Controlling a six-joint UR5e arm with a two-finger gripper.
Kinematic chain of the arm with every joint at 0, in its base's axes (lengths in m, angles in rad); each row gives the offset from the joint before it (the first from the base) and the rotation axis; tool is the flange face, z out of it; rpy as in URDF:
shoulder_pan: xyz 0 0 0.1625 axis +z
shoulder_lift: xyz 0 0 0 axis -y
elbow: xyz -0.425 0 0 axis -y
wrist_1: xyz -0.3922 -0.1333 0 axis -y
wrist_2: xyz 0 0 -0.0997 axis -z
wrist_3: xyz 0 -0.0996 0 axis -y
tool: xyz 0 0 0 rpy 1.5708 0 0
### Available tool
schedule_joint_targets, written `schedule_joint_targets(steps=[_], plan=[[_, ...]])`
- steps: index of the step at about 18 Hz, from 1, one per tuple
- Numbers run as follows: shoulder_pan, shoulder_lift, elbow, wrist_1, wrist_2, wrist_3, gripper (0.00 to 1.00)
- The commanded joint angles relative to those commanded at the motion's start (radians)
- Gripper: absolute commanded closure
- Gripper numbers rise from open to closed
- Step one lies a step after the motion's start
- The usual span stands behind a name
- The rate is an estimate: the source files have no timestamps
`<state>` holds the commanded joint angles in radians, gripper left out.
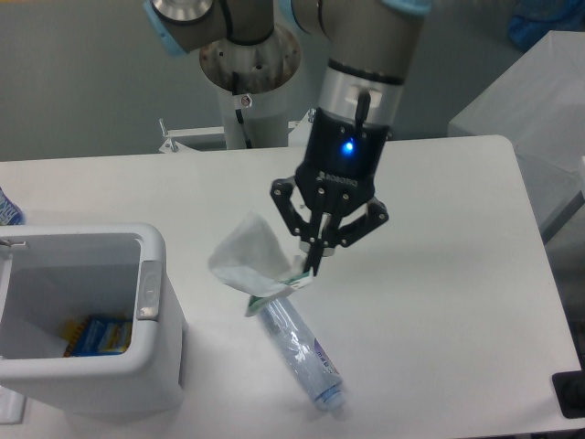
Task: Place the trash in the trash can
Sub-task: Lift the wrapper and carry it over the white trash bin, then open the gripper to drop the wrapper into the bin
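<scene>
My gripper [313, 263] hangs over the middle of the table, its fingers closed on the right corner of the crumpled whitish wrapper [247, 261] with a green streak. The wrapper hangs from the fingers, spreading up and to the left, and looks lifted off the table. Just below it the clear plastic bottle [300, 352] with a blue-purple label lies on the table, pointing toward the front right. The white rectangular trash can [155, 366] with a grey tab [149, 291] stands at the front left, left of the wrapper. Something blue and yellow lies inside it.
The white table [457, 274] ends at the right and front edges. A grey box [530, 101] stands beyond the right back corner. The arm's base column [247, 82] rises behind the table. A blue item [7, 208] shows at the left edge.
</scene>
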<state>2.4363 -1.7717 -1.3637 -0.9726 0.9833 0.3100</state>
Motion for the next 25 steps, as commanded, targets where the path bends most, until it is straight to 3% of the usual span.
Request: schedule_joint_targets(steps=[7, 11, 13, 14, 15, 18, 19, 23, 25], plan=[[-0.19, -0.015, -0.024, 0.003, 0.0, -0.005, 0.95], [-0.247, -0.02, -0.067, 0.009, 0.0, 0.004, 0.92], [-0.261, -0.031, -0.08, 0.034, 0.0, 0.003, 0.84], [-0.266, -0.032, -0.081, 0.048, 0.001, 0.001, 0.73], [-0.266, -0.035, -0.086, 0.063, 0.002, 0.004, 0.51], [-0.266, -0.037, -0.083, 0.083, 0.005, 0.003, 0.17], [-0.266, -0.038, -0.078, 0.083, 0.006, -0.005, 0.11], [-0.257, -0.04, -0.074, 0.081, 0.011, -0.018, 0.05], [-0.215, -0.038, -0.068, 0.081, 0.011, -0.051, 0.02]])
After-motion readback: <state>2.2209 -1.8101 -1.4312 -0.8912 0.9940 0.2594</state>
